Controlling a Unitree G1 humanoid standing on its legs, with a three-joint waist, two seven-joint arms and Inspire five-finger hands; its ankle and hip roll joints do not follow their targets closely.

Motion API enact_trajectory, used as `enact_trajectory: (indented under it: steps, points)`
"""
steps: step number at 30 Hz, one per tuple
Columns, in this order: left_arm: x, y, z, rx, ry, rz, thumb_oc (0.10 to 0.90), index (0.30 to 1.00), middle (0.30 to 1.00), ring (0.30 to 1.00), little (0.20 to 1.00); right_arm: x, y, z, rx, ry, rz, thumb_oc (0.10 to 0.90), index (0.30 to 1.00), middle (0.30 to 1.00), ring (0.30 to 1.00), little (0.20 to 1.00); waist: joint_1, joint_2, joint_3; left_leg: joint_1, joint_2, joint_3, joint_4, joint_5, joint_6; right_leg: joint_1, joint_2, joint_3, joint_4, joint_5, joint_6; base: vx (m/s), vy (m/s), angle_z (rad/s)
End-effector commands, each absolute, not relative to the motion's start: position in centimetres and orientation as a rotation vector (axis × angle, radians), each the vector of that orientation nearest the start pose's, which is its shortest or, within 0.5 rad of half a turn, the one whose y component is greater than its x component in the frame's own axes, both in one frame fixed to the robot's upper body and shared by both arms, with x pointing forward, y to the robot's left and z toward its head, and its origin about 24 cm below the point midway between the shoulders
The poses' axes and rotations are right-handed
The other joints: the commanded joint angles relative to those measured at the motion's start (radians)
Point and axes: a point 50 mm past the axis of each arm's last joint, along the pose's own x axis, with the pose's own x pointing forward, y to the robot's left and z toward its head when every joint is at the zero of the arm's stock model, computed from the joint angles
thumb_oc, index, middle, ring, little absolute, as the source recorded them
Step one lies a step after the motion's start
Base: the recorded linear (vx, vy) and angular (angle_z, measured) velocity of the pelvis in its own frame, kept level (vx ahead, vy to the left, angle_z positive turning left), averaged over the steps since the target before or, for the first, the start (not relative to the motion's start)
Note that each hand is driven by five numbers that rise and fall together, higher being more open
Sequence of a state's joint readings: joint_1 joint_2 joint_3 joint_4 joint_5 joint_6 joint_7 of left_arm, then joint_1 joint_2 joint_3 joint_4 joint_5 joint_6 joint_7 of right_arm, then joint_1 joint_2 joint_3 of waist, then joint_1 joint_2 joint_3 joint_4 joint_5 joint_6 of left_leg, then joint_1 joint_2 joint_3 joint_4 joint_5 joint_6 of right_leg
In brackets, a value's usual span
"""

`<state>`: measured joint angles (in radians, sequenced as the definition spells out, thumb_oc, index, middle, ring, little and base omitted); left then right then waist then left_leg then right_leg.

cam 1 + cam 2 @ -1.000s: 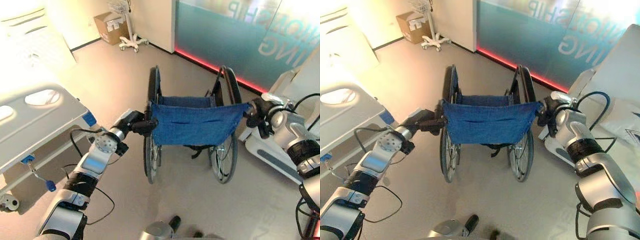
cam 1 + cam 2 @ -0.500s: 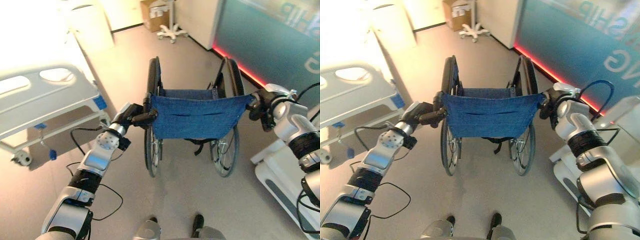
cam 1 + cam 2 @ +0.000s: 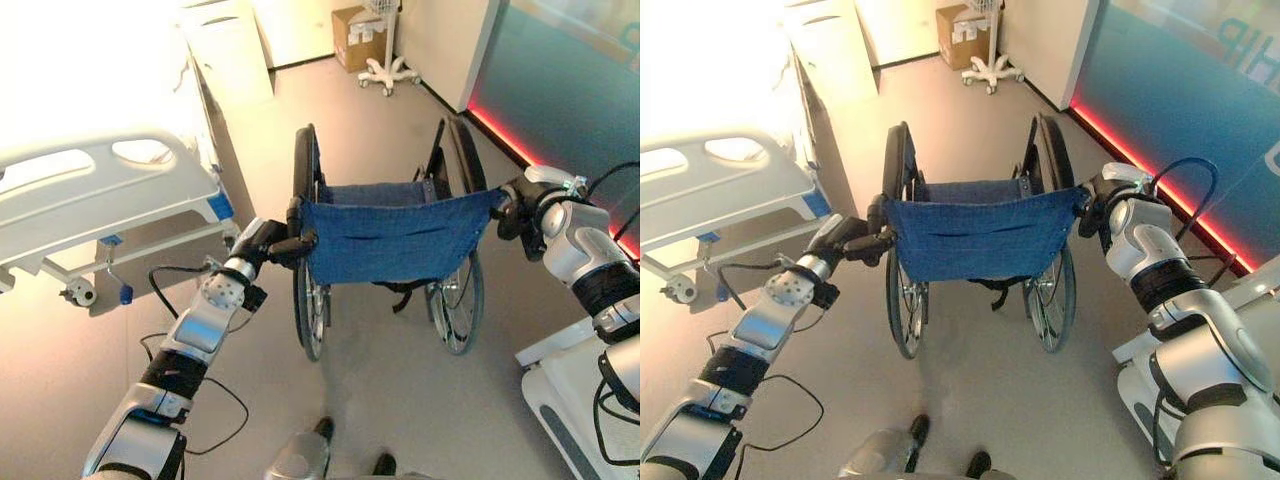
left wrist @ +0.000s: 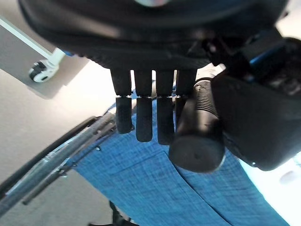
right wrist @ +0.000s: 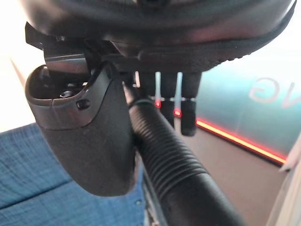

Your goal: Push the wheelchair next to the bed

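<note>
A pale, smooth floor (image 3: 390,390) runs back to a teal glass wall (image 3: 570,80) with a red light strip along its foot. One wheelchair (image 3: 385,240) stands in the middle of the floor, its blue fabric back facing the robot and its two large wheels upright. One bed (image 3: 100,200), white with a moulded end rail, stands to the left of the wheelchair, apart from it. Beyond the wheelchair, by the far wall, are one cardboard box (image 3: 355,35) and one white wheeled stand (image 3: 388,65). The left hand (image 3: 268,243) has its fingers curled round the wheelchair's left push handle (image 4: 200,127). The right hand (image 3: 515,205) is wrapped round the ribbed right push handle (image 5: 174,165), thumb on one side and fingers on the other.
</note>
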<state>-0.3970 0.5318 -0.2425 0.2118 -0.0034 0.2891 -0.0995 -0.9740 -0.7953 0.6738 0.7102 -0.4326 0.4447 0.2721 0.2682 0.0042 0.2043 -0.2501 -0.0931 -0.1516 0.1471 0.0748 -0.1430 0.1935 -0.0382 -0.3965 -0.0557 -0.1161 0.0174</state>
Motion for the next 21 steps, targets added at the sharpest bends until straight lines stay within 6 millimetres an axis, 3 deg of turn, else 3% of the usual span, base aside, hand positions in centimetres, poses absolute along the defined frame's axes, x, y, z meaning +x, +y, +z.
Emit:
enact_trajectory:
  steps: [1, 3, 4, 7, 8, 11, 12, 15, 18, 21]
  points:
    - [30.6, 23.7, 5.1, 0.834, 0.371, -0.212, 0.4, 0.3, 0.3, 0.3, 0.3, 40.4, -15.6, 20.1, -1.561, -0.019, 0.308, 0.4, 0.3, 0.3, 0.3, 0.3, 0.135, -0.003, 0.063, -0.011, -0.093, 0.056, -0.073, 0.137, 0.069, 0.024, 0.052, 0.174, 0.092, 0.016, 0.04, 0.2, -0.019, -1.13]
    - [30.7, 24.0, 5.6, 0.832, 0.359, -0.212, 0.4, 0.3, 0.3, 0.3, 0.3, 40.5, -15.4, 20.3, -1.54, -0.026, 0.319, 0.4, 0.3, 0.3, 0.3, 0.3, 0.15, -0.013, 0.05, 0.012, -0.128, 0.051, -0.038, 0.063, 0.105, 0.003, 0.054, 0.168, 0.127, 0.001, 0.036, 0.43, 0.015, -0.67]
    - [30.4, 24.6, 5.4, 0.831, 0.375, -0.19, 0.4, 0.3, 0.3, 0.3, 0.3, 40.2, -14.9, 19.2, -1.502, -0.046, 0.353, 0.4, 0.3, 0.3, 0.3, 0.3, 0.152, -0.036, 0.038, 0.009, -0.126, 0.03, 0.01, 0.028, 0.121, 0.001, 0.045, 0.166, 0.182, -0.025, 0.045, 0.48, 0.015, -0.06]
    - [30.1, 25.3, 5.5, 0.864, 0.391, -0.189, 0.4, 0.3, 0.3, 0.3, 0.3, 39.5, -14.9, 17.9, -1.451, -0.054, 0.388, 0.4, 0.3, 0.3, 0.3, 0.3, 0.16, -0.07, 0.016, 0.033, -0.125, 0.014, 0.019, -0.013, 0.158, 0.028, 0.026, 0.176, 0.283, -0.023, 0.074, 0.39, -0.031, 0.49]
    - [30.1, 25.4, 5.3, 0.879, 0.404, -0.184, 0.4, 0.3, 0.3, 0.3, 0.3, 39.1, -14.7, 16.9, -1.433, -0.066, 0.416, 0.4, 0.3, 0.3, 0.3, 0.3, 0.152, -0.089, -0.003, 0.066, -0.13, 0.001, -0.011, -0.019, 0.182, 0.042, 0.017, 0.196, 0.351, 0.031, 0.116, 0.39, 0.005, 0.33]
    - [30.7, 24.8, 4.9, 0.887, 0.415, -0.191, 0.4, 0.3, 0.3, 0.3, 0.3, 38.6, -14.8, 16.0, -1.406, -0.059, 0.433, 0.4, 0.3, 0.3, 0.3, 0.3, 0.114, -0.096, -0.022, 0.115, -0.135, -0.021, -0.025, -0.039, 0.202, 0.002, 0.001, 0.239, 0.431, 0.108, 0.161, 0.33, 0.03, 0.37]
    - [31.2, 24.2, 4.6, 0.876, 0.416, -0.196, 0.4, 0.3, 0.3, 0.3, 0.3, 38.6, -14.7, 15.7, -1.406, -0.051, 0.445, 0.4, 0.3, 0.3, 0.3, 0.3, 0.081, -0.072, -0.032, 0.151, -0.107, -0.041, -0.03, -0.055, 0.198, -0.058, -0.028, 0.244, 0.415, 0.116, 0.157, 0.35, -0.009, 0.62]
    - [32.1, 23.4, 4.9, 0.876, 0.404, -0.192, 0.4, 0.3, 0.3, 0.3, 0.3, 38.8, -13.9, 16.1, -1.41, -0.055, 0.449, 0.4, 0.3, 0.3, 0.3, 0.3, 0.034, -0.038, -0.016, 0.234, -0.073, -0.08, -0.035, -0.095, 0.186, -0.188, -0.088, 0.249, 0.36, 0.133, 0.148, 0.24, -0.12, 0.58]
    - [33.0, 23.0, 5.9, 0.871, 0.371, -0.192, 0.4, 0.3, 0.3, 0.3, 0.3, 39.1, -12.9, 16.8, -1.402, -0.056, 0.423, 0.4, 0.3, 0.3, 0.3, 0.3, -0.012, -0.045, 0.017, 0.317, -0.08, -0.14, -0.04, -0.183, 0.181, -0.315, -0.161, 0.315, 0.151, 0.269, 0.174, 0.33, -0.288, 0.18]
    - [33.1, 22.8, 6.1, 0.867, 0.356, -0.192, 0.4, 0.3, 0.3, 0.3, 0.3, 39.4, -12.5, 17.7, -1.4, -0.043, 0.401, 0.4, 0.3, 0.3, 0.3, 0.3, -0.029, -0.051, 0.018, 0.347, -0.064, -0.165, -0.027, -0.229, 0.177, -0.337, -0.161, 0.344, -0.01, 0.308, 0.184, 0.43, -0.319, 0.56]
